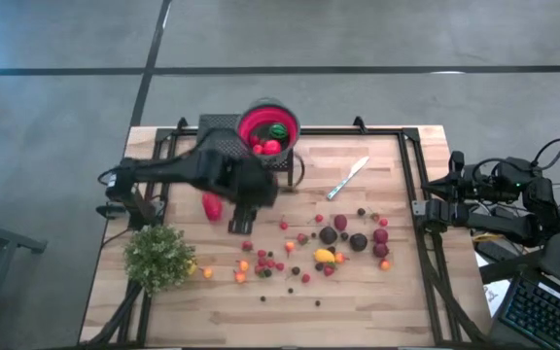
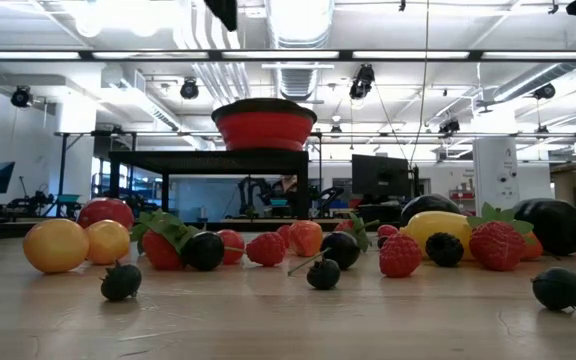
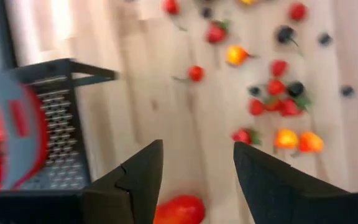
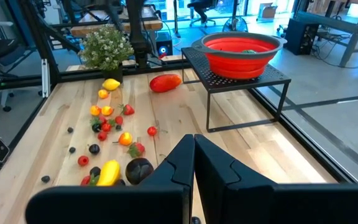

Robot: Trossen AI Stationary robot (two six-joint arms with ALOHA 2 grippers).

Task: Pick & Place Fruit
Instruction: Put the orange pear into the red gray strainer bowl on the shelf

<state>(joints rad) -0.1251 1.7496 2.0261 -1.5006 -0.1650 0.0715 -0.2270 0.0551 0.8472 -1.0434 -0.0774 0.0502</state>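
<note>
Many small toy fruits (image 1: 329, 243) in red, yellow, orange and dark maroon lie scattered over the wooden table's middle; they also show in the low view (image 2: 268, 247). A larger red piece (image 1: 212, 206) lies left of them, by the rack. A red bowl (image 1: 267, 126) on a black mesh rack (image 1: 224, 136) holds some red and green fruit. My left gripper (image 1: 240, 224) hangs open and empty above the table beside the larger red piece (image 3: 179, 210), which shows low between its fingers. My right gripper (image 4: 194, 146) is shut and empty, parked off the table's right edge (image 1: 434, 209).
A silver knife (image 1: 348, 178) lies right of the rack. A bushy green plant (image 1: 158, 256) stands at the near left, with a yellow fruit beside it. Black frame rails run along the table's left and right edges. Bare wood lies along the near edge.
</note>
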